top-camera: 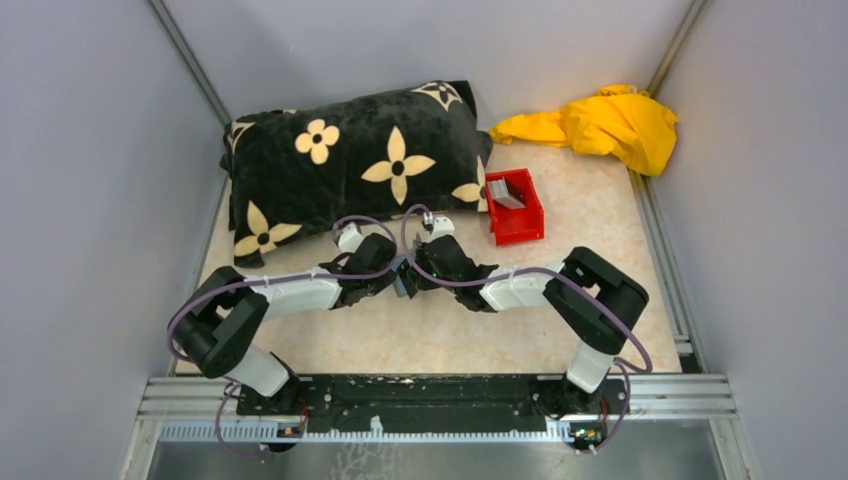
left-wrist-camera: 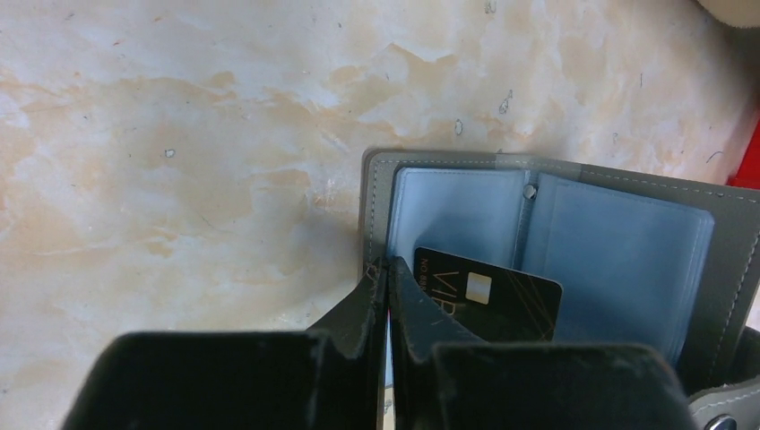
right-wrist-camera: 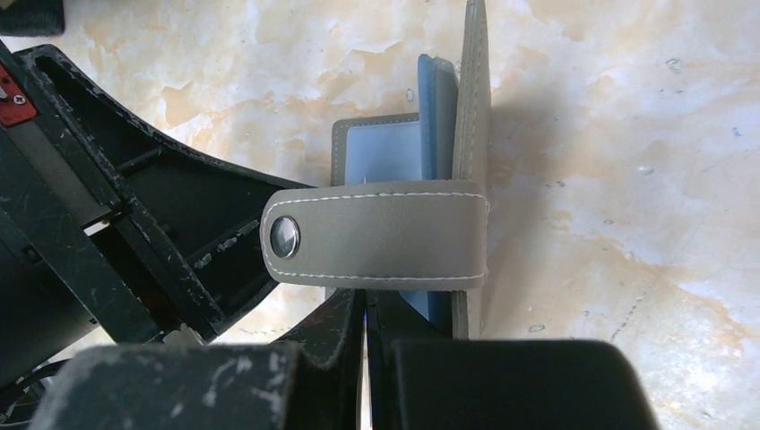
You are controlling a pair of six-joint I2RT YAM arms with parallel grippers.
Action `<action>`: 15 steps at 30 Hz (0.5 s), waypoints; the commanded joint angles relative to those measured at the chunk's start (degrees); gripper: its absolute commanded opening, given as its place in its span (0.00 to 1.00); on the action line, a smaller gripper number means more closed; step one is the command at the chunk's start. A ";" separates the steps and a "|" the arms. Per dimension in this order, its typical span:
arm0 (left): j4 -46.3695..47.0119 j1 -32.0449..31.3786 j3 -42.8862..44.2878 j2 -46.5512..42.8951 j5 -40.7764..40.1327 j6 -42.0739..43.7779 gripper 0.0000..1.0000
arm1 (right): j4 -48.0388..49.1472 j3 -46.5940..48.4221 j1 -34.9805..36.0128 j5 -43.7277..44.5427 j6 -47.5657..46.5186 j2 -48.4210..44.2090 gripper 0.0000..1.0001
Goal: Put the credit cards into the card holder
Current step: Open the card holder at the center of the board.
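Observation:
The card holder [left-wrist-camera: 618, 193] is partly open on the table, a grey cover with pale blue sleeves. A black credit card [left-wrist-camera: 511, 305] with gold print and a chip sits partly inside its left sleeve. My left gripper [left-wrist-camera: 387, 269] is shut on the holder's left edge. In the right wrist view the holder [right-wrist-camera: 470, 107] stands edge-on, its snap strap [right-wrist-camera: 376, 235] across it. My right gripper [right-wrist-camera: 366, 305] is shut at the lower edge of the strap. More grey cards [top-camera: 505, 192] lie in the red bin [top-camera: 520, 228]. In the top view both grippers meet mid-table, left [top-camera: 396, 280] and right [top-camera: 414, 274].
A black pillow with cream flowers [top-camera: 350, 165] lies at the back left. A yellow cloth [top-camera: 600, 125] is bunched in the back right corner. Grey walls close in both sides. The left gripper's body [right-wrist-camera: 134, 224] sits close beside the right one.

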 commanded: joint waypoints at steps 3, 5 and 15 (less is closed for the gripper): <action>-10.40 0.85 -4.28 4.84 2.81 0.73 0.07 | -0.64 -0.26 -2.52 -0.60 -2.41 -3.99 0.00; -10.21 0.95 -4.55 5.06 2.95 0.69 0.07 | -0.91 0.15 -3.22 -0.61 -2.87 -4.77 0.00; -9.64 1.21 -4.44 6.19 3.35 0.96 0.07 | -1.11 1.08 -7.27 -1.31 -4.10 -4.21 0.00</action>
